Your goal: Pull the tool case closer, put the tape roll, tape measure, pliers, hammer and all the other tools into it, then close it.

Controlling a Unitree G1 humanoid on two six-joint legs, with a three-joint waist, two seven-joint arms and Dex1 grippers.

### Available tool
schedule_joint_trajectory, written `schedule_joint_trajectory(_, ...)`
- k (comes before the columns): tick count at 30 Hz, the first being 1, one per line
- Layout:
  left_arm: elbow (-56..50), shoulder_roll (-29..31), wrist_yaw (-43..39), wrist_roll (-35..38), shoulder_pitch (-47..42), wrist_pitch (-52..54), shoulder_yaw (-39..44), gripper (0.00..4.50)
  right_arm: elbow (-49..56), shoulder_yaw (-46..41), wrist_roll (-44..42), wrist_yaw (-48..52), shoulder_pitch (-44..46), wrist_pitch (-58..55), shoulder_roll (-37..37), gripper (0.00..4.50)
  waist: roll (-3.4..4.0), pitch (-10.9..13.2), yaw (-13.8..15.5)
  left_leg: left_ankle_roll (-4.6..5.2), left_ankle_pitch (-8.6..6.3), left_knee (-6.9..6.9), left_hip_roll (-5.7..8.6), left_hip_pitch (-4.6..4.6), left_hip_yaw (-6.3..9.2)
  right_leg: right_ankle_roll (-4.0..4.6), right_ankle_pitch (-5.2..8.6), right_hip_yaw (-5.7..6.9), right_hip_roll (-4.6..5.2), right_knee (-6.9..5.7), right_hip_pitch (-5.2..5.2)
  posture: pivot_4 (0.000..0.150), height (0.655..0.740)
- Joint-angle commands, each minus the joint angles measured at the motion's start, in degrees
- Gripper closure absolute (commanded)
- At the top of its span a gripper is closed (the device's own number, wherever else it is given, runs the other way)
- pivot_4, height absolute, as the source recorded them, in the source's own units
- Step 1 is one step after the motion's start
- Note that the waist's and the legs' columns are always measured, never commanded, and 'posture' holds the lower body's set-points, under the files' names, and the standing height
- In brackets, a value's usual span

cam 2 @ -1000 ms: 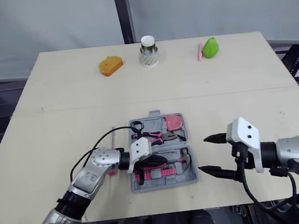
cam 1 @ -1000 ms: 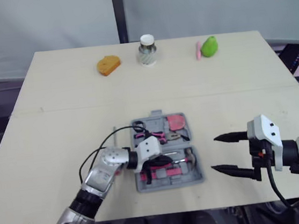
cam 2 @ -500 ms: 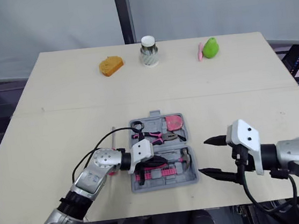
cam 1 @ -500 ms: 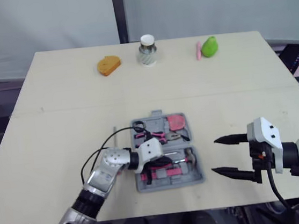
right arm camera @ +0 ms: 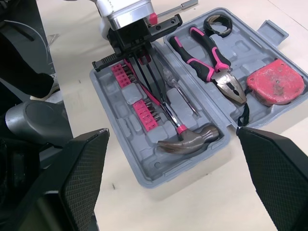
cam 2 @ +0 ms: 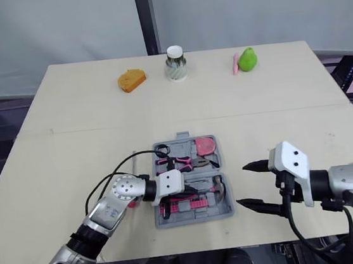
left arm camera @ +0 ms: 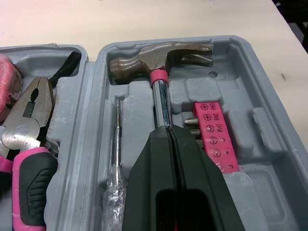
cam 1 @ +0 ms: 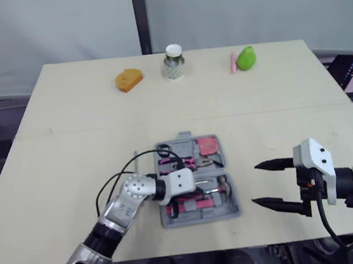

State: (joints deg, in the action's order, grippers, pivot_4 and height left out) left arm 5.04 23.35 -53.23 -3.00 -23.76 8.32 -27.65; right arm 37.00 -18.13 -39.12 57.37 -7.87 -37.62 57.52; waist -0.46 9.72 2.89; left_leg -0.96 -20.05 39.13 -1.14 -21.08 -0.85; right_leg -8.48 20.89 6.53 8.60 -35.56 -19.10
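Tool case [cam 1: 202,217] open, hammer going in: what have the jaws got?
— The left gripper [left arm camera: 168,131] has its fingers pressed together on the handle of the hammer [left arm camera: 161,60]. The shaft runs out from their tips to the head, which lies in its shaped recess at the right end of the case's near half.
— So what makes a good release?
— I'd judge the hammer seated, or nearly so. Part the fingers only a little and lift straight up. That keeps them off the screwdriver [left arm camera: 117,144] just beside the shaft on the far side and the pink bit holder [left arm camera: 211,134] on the near side.
— And the case itself?
— It sits in the middle of the table [cam 1: 70,150], by the near edge. Its other half lies flat on the far side, holding the pliers [right arm camera: 207,48] and the tape measure [right arm camera: 275,82]. The right gripper [cam 1: 255,183] hovers spread wide, well to the right, touching nothing.
— Anything left out?
— A slim tool [right arm camera: 183,6] lies on the table just left of the case. It looks like the next pick before closing
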Motion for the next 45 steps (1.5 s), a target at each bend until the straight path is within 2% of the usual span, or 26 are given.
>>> schedule_joint_trajectory(1,5.9,2.6,-0.9,-5.7,3.6,4.4,-4.7,4.46,1.5,-1.6,-0.6,0.8,-0.2,0.3,0.7,0.00,-0.01,-0.2,0.0,0.00,0.00,0.00,0.00,0.03,0.01,0.00,0.00,0.01,0.00,0.02,0.05,0.150,0.7400)
schedule_joint_trajectory(6,8.9,3.2,-1.1,-8.0,3.5,7.2,-6.7,4.46,1.5,-1.7,-0.6,0.9,-0.4,0.2,0.8,0.00,0.01,-0.9,0.0,0.02,-0.01,-0.13,-0.01,0.29,0.12,0.00,0.00,0.18,-0.02,0.33,0.47,0.150,0.7400)
schedule_joint_trajectory(11,9.4,2.8,-1.0,-7.3,3.6,8.1,-6.8,4.46,1.4,-1.9,-0.5,1.1,-0.5,0.2,0.9,0.00,0.14,-1.4,-0.2,0.01,-0.03,-0.66,-0.05,1.04,0.12,0.00,0.00,0.24,-0.07,1.00,1.39,0.150,0.7400)
schedule_joint_trajectory(14,8.3,2.4,-1.6,-5.4,3.8,7.9,-5.9,4.46,1.3,-2.0,-0.5,1.2,-0.6,0.2,0.9,0.00,0.18,-1.4,-0.2,0.01,-0.03,-0.82,-0.07,1.23,0.13,0.00,0.00,0.27,-0.08,1.16,1.59,0.150,0.7400)
schedule_joint_trajectory(20,-0.2,4.7,-6.0,2.4,2.7,10.4,0.9,4.46,-1.8,-2.3,-0.5,1.6,-0.1,0.9,-0.1,0.00,0.21,-1.4,-0.9,0.01,-0.03,-0.93,-0.08,1.25,0.11,0.00,0.00,0.27,-0.10,1.26,1.59,0.150,0.7400)
schedule_joint_trajectory(25,-14.3,8.4,-7.8,16.7,2.2,25.1,14.0,4.46,-9.4,-3.0,-1.0,2.8,1.0,2.0,-1.8,0.00,0.35,-0.8,-1.4,0.00,-0.02,-0.84,-0.11,0.93,0.26,0.00,0.00,0.45,-0.11,1.37,1.46,0.150,0.7400)
schedule_joint_trajectory(26,-16.7,9.3,-7.4,19.1,2.4,28.3,16.7,3.96,-11.4,-3.0,-0.5,3.2,1.1,2.6,-2.2,0.00,0.39,-0.7,-1.4,0.00,-0.02,-0.81,-0.11,0.87,0.32,0.00,0.00,0.48,-0.11,1.36,1.44,0.150,0.7400)
schedule_joint_trajectory(28,-20.5,10.8,-6.3,22.6,3.4,32.5,21.1,3.28,-15.2,-3.1,0.2,3.9,1.5,3.9,-3.0,0.00,0.47,-0.6,-1.3,0.00,-0.02,-0.78,-0.08,0.82,0.37,-0.02,-0.01,0.49,-0.08,1.37,1.44,0.150,0.7400)
schedule_joint_trajectory(31,-22.0,15.2,-4.8,25.3,7.9,34.0,30.8,1.74,-22.1,-3.0,2.0,4.3,2.5,6.4,-3.9,0.00,0.57,-0.5,-1.5,0.01,-0.02,-0.82,-0.03,0.80,0.41,-0.05,-0.02,0.43,-0.06,1.42,1.44,0.150,0.7400)
schedule_joint_trajectory(34,-19.2,19.0,-2.5,24.7,14.4,32.3,39.4,0.22,-29.0,-3.5,4.2,4.8,3.1,9.7,-4.6,0.00,0.78,-0.3,-1.7,0.01,-0.02,-0.87,-0.05,0.84,0.35,-0.05,-0.02,0.43,-0.07,1.46,1.44,0.150,0.7400)
schedule_joint_trajectory(37,-14.1,21.3,0.5,23.4,22.3,28.4,49.9,0.09,-35.7,-4.2,6.2,4.4,4.2,12.9,-5.5,0.00,0.82,-0.1,-1.9,0.00,-0.02,-0.95,-0.07,0.86,0.29,-0.05,-0.02,0.41,-0.08,1.47,1.38,0.150,0.7400)
schedule_joint_trajectory(39,-10.9,20.1,5.0,22.8,27.0,25.7,57.6,0.09,-40.3,-4.1,7.9,4.1,5.2,15.5,-6.0,0.00,0.74,0.0,-1.8,0.00,-0.02,-0.97,-0.07,0.86,0.27,-0.05,-0.02,0.41,-0.08,1.47,1.34,0.150,0.7400)
schedule_joint_trajectory(45,-4.5,15.5,12.7,22.3,35.2,18.6,67.8,0.09,-50.9,-3.1,11.5,4.6,8.4,21.0,-7.0,0.00,0.63,0.1,-1.4,0.01,-0.02,-0.90,-0.02,0.84,0.25,-0.10,-0.05,0.34,-0.01,1.47,1.34,0.150,0.7400)
